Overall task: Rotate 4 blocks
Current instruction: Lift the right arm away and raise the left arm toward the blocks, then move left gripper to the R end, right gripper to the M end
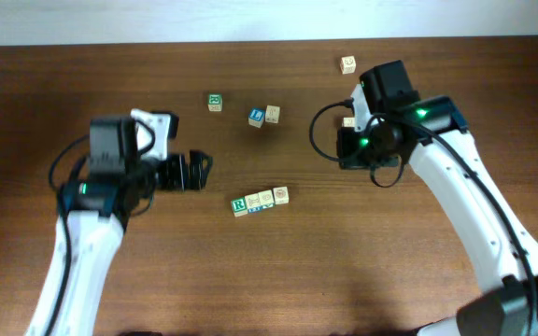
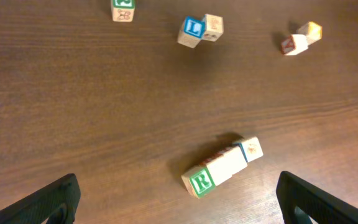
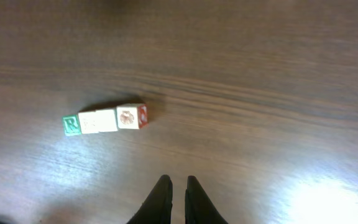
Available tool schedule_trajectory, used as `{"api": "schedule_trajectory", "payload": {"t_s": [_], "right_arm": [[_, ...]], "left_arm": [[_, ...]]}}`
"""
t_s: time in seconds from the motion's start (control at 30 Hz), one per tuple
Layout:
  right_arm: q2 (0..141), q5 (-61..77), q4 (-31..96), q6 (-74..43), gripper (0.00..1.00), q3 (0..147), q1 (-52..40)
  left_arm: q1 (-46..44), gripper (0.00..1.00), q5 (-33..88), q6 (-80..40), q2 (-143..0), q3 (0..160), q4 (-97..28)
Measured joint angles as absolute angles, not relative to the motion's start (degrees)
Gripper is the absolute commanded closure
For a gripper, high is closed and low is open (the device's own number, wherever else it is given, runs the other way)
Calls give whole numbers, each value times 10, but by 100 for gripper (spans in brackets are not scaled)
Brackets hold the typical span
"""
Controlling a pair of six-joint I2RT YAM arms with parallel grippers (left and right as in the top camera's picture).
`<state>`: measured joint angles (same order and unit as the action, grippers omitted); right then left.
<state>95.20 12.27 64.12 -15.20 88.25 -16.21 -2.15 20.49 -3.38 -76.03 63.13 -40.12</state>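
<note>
The blocks lie end to end in a short slanted row [image 1: 261, 199] at mid-table. The green R block [image 1: 240, 204] [image 2: 202, 182] [image 3: 71, 124] is at its left end. Plain pale blocks [image 3: 98, 121] follow. An orange-red-marked block [image 3: 132, 116] closes the right end, where a teal mark [image 2: 251, 149] shows in the left wrist view. My left gripper [image 1: 197, 171] [image 2: 179, 205] is wide open, left of the row and apart from it. My right gripper [image 3: 178, 182] is shut on nothing, above bare table right of the row.
A blue L cube [image 1: 257, 117] [image 2: 192, 28] touches a plain cube [image 1: 273, 113] at the back. A green-marked cube [image 1: 215, 102] sits to their left. A yellow-marked cube [image 1: 347, 63] lies at the far right, another [image 1: 348, 121] partly under my right arm.
</note>
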Motion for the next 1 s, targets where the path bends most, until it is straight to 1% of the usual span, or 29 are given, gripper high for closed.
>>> {"api": "schedule_trajectory", "payload": {"t_s": [0.1,0.13,0.17,0.2,0.23,0.33,0.5,0.6,0.8,1.0], "right_arm": [[993,156,617,-152,91,882,-162],[1005,164,614,-152,91,883,-162],[1019,172,611,-152,92,883,-162],[1033,179,609,-152,93,882,-162],[1053,187,607,-152,93,882,-162],[1100,197,605,-150,93,882,-162],[1137,201,581,-147,93,882,-170],[1158,201,561,-145,93,882,-190],[1184,200,528,-145,93,882,-226],[1189,194,484,-145,93,862,-230]], "left_arm": [[-21,1,235,-35,-817,651,-417],[-21,6,249,-35,-830,651,-425],[-21,16,262,-35,-842,651,-434],[-22,34,272,-37,-852,651,-436],[-22,35,279,-36,-865,652,-441],[-21,33,264,-49,-884,652,-468],[-11,32,168,-122,-896,653,-513],[-6,36,131,-148,-896,654,-517],[-6,37,106,-164,-896,654,-519],[-6,34,102,-181,-896,654,-519]]}}
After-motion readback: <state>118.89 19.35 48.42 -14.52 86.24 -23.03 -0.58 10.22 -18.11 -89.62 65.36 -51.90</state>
